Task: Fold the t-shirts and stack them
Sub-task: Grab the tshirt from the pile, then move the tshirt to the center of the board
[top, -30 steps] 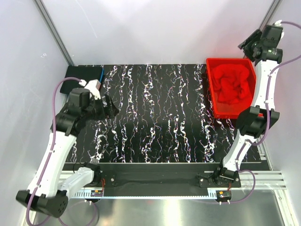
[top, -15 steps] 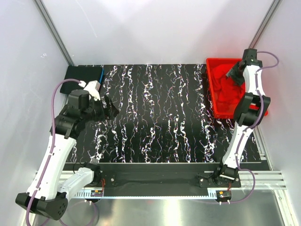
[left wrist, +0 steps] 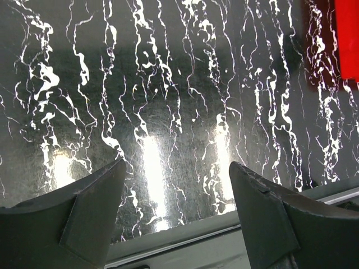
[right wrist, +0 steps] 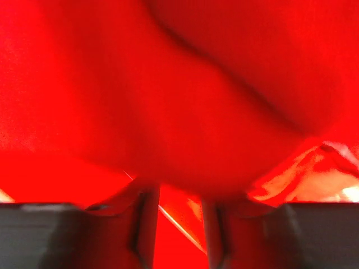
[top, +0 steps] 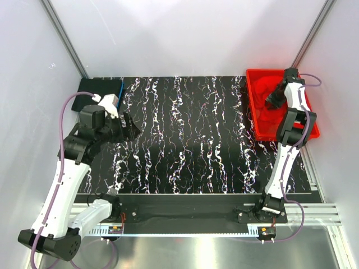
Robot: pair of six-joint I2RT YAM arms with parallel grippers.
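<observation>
The bright red t-shirt (top: 268, 112) lies crumpled in the red plastic bin (top: 250, 103) at the back right. My right gripper (top: 275, 98) is down in the bin, pressed into the shirt. In the right wrist view the red cloth (right wrist: 196, 84) fills the frame and covers the tips of my right gripper (right wrist: 178, 193), whose jaws stand apart. The folded black t-shirt (top: 96, 89) with a blue edge lies at the back left corner. My left gripper (top: 131, 128) hovers open and empty over the marbled table (top: 190, 129), also seen in the left wrist view (left wrist: 176, 185).
The bin's corner (left wrist: 348, 33) shows at the top right of the left wrist view. The table's near edge and a metal rail (top: 185, 210) run along the front. White walls enclose the back and both sides.
My right arm has swung down from above the bin's far corner into the bin and onto the red shirt. The left arm has barely moved.
</observation>
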